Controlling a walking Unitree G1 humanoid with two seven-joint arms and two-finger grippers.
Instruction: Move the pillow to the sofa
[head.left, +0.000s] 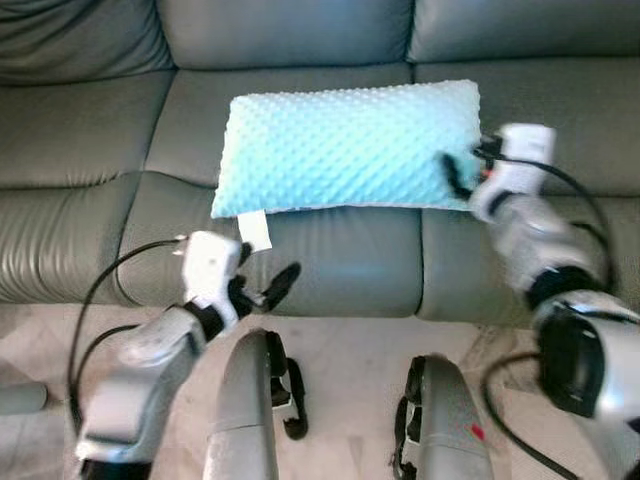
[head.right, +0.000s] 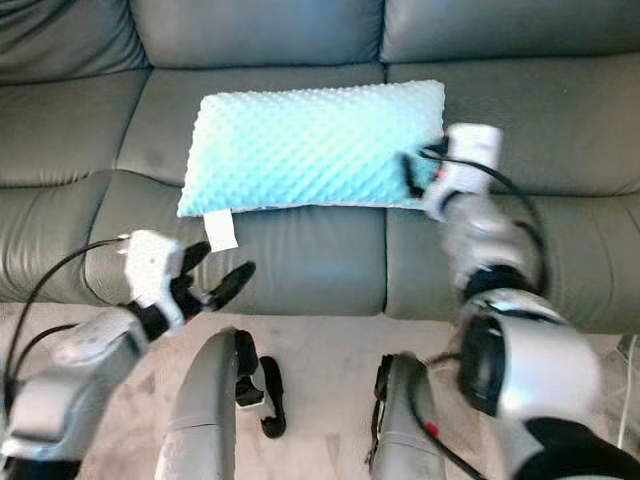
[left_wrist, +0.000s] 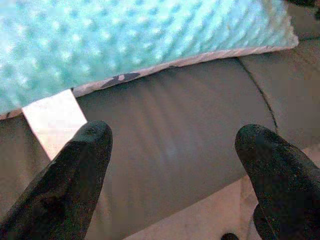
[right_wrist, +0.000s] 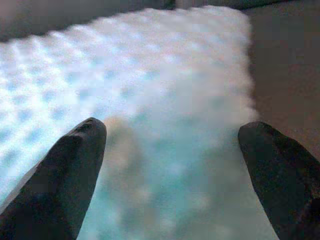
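Grey sofa (head.left: 90, 130), then the blue pillow (head.left: 345, 150) flat on its seat, front edge near the lip. Right gripper (head.left: 462, 172) at the pillow's right end, fingers spread, holding nothing. Left gripper (head.left: 262, 285) below the white tag (head.left: 255, 232), also released. Risk: a retreating finger snags fabric or tag and drags the pillow off.

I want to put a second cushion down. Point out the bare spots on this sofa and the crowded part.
Free: the sofa seat left of the pillow, and the seat right of the right gripper. Bare front edge under the pillow's white tag, above the open left gripper. Crowded: the middle seat, under the pillow, with the right gripper open at its end.
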